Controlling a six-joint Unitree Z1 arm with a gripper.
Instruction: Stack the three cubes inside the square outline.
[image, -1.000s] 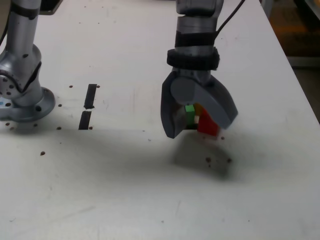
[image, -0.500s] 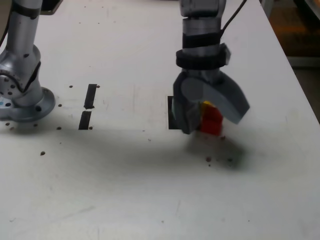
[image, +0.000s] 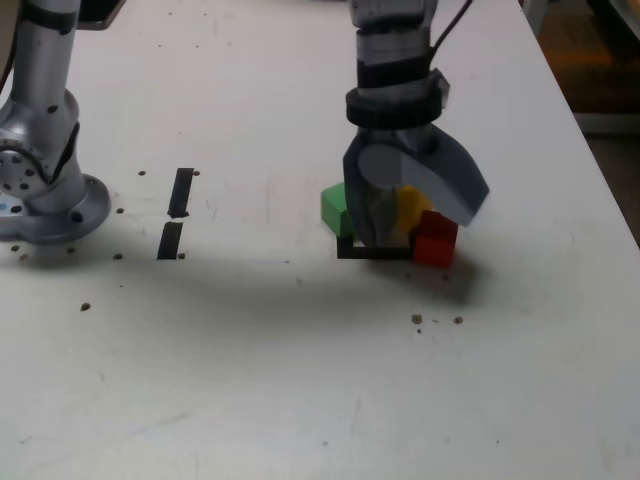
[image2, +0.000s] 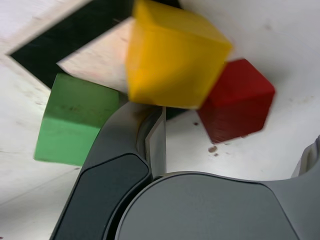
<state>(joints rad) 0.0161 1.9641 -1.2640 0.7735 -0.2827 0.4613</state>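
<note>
Claw (image: 405, 225) pointing down over the square outline (image: 375, 250), jaws spread wide, holding nothing; yellow cube (image: 408, 205) sits in the gap between the jaws, contact with either jaw not clear. In the wrist view, yellow cube (image2: 172, 57) blurred, over the white centre of the square outline (image2: 65, 37), one jaw just beside its lower face. Green cube (image: 336, 207) on the table at the exterior view's left of the claw, resting by the outline's left side, apart from the claw's outer face or barely beside it, hard to tell. In the wrist view green cube (image2: 75, 120) lying outside the black tape corner, close against the grey jaw. Red cube (image: 436, 238) on the table at the exterior view's right of the claw, at the outline's right edge, just beside the yellow one; red cube (image2: 237, 100) in the wrist view touching or nearly touching the yellow cube's corner. No cube on top of another. All three cubes clustered toward the table's far right part, well away from the near edge. Two short black tape strips (image: 177, 212) further toward the table's left side, well apart from the cubes. Grey arm base (image: 45, 175) near the table's left edge. Small dark specks (image: 437, 320) on the table (image: 300, 380) just in front of the red cube.
</note>
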